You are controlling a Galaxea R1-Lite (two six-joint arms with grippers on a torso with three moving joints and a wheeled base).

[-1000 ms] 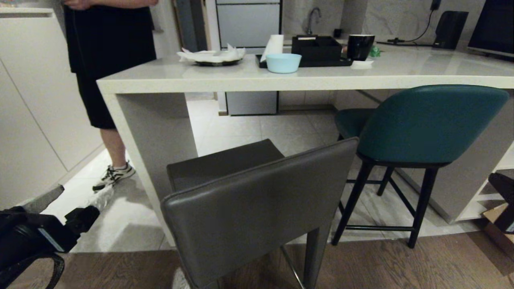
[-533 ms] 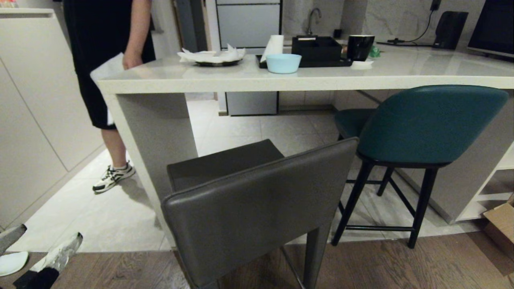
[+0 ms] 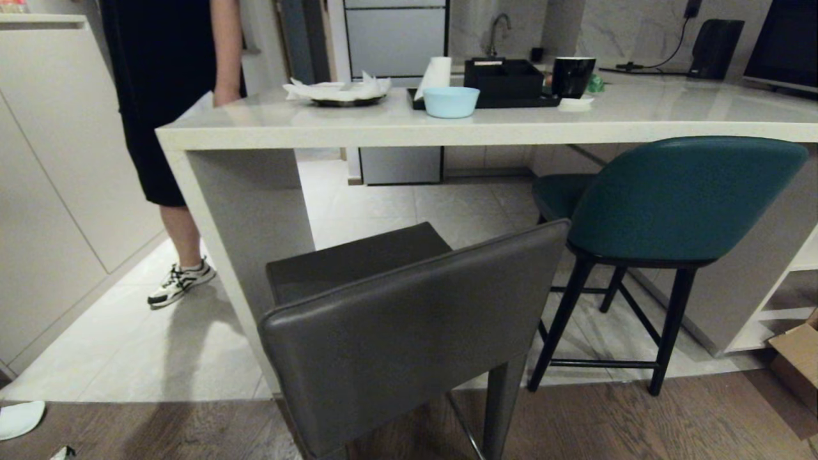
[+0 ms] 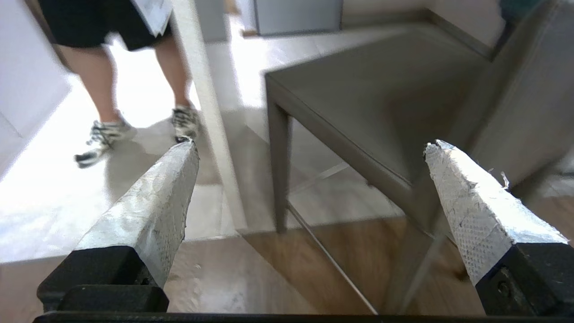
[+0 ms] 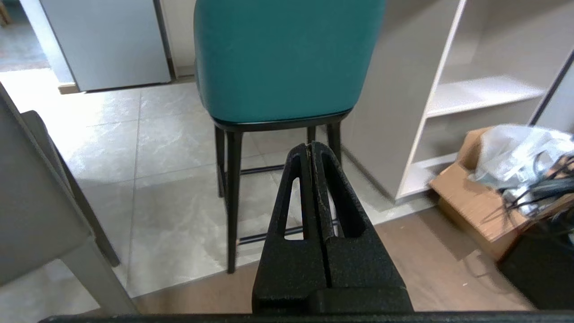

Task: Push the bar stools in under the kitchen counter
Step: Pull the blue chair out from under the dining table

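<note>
**Left wrist view: the grey stool stands short of the bench, tools well back**

Left wrist view shows the left tool (image 4: 309,148) spread wide, two tapered fingers wrapped in crinkled silver tape (image 4: 152,206), holding nothing. Beyond them, at twelve to two o'clock, is the dark grey leather bar stool with a boxy square back (image 4: 381,116): flat seat, straight tapered legs, a thin chrome footrest rod. In the right wrist view the right tool (image 5: 310,148) is pressed shut, a black wedge with cut-out windows, empty, pointing at the teal bar stool with a smooth curved shell back (image 5: 282,58) on thin black legs.

From the head view neither tool is visible. The grey stool (image 3: 409,332) stands at six o'clock, angled, its seat just in front of the slab side panel of the thick-edged, glossy off-white stone bench (image 3: 383,131). The teal stool (image 3: 684,198) is at three o'clock, its seat partly beneath the top.

Risks, as I judge them: a push high on either back could tip a tall stool rather than slide it, especially where wood floor meets pale tile. The grey stool, being skewed, may jam a leg against the side panel. Smooth leather could let a tool slip off. A person in black shorts and trainers (image 3: 172,128) stands at ten o'clock, close to the bench's end.
</note>
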